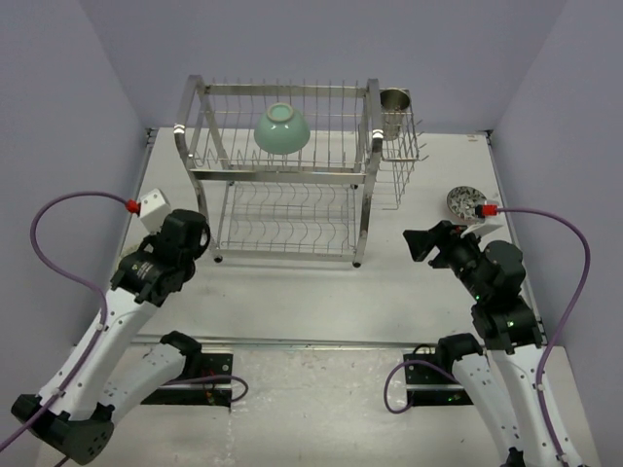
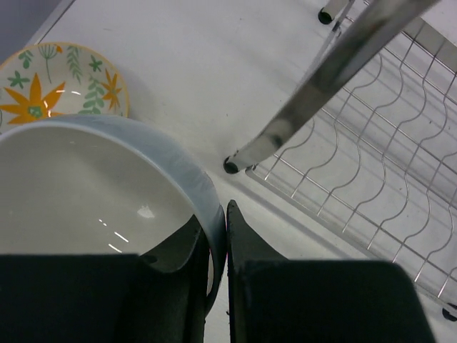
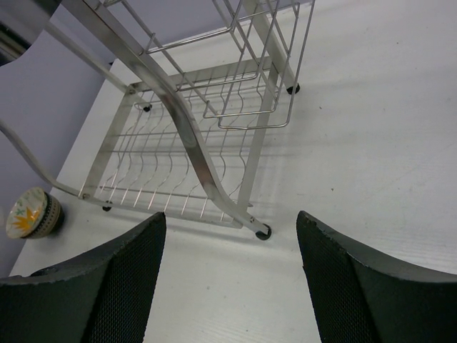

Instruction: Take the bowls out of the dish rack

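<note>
the left hand (image 2: pixel 216 236) is clenched on the rim of a pale blue-grey round ceramic bowl (image 2: pixel 86 186), just beside the white ceramic bowl with yellow flowers (image 2: pixel 50 89), left of the shiny steel wire dish rack (image 1: pixel 368 195). whether its base touches the white desk (image 1: pixel 292 292) i cannot tell. lower it level, clear of its neighbour, then let go. the right hand (image 3: pixel 230 221) hangs released; a mint-green round bowl (image 1: pixel 282 128) sits on the top tier.

White matte table (image 1: pixel 292 292) was boxed in on three sides by a plain lavender back wall (image 1: pixel 321 44), left wall (image 1: pixel 58 107) and right wall (image 1: pixel 574 88). A seam (image 1: pixel 311 342) ran along its near edge. Light was even, shadows soft.
</note>
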`<move>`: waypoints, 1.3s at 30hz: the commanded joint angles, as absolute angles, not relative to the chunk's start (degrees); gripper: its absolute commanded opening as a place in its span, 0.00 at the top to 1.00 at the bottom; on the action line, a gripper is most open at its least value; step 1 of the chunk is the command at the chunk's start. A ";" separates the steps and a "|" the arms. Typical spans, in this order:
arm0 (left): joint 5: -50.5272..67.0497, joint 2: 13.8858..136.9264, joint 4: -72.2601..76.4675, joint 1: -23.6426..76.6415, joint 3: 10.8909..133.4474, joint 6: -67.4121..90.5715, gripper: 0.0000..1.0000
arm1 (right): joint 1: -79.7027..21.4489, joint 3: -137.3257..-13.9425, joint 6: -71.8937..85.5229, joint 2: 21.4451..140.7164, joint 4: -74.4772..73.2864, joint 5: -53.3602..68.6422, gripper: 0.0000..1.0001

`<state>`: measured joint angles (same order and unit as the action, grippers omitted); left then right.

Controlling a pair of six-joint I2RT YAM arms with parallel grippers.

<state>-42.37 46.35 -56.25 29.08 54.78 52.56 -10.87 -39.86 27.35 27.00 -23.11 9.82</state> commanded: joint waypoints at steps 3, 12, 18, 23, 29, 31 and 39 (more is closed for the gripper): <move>-32.36 49.65 -42.55 15.42 55.02 37.45 1.00 | -10.99 -39.81 26.89 26.81 -22.06 10.90 0.25; -26.19 55.54 -37.80 1.15 51.77 29.62 1.00 | -10.99 -39.55 26.89 26.89 -21.62 11.34 0.25; -25.75 60.56 -36.30 -3.25 49.93 28.04 1.00 | -10.99 -39.47 26.98 26.63 -21.80 11.07 0.25; -24.00 63.97 -36.12 -7.55 49.92 26.90 1.00 | -10.99 -39.46 26.98 26.37 -21.80 10.90 0.25; -23.46 67.05 -36.30 -10.19 50.36 25.93 1.00 | -10.99 -39.55 26.98 26.54 -21.88 10.90 0.25; -23.47 68.11 -36.04 -10.46 50.36 26.10 1.00 | -10.99 -39.55 26.98 26.28 -21.97 10.81 0.25; -23.73 73.74 -35.60 -11.69 52.03 26.54 1.00 | -10.99 -39.55 26.98 25.40 -22.24 10.72 0.25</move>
<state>-23.16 72.88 -37.52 -10.87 49.36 27.83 -10.87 -39.81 27.35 25.89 -23.11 10.09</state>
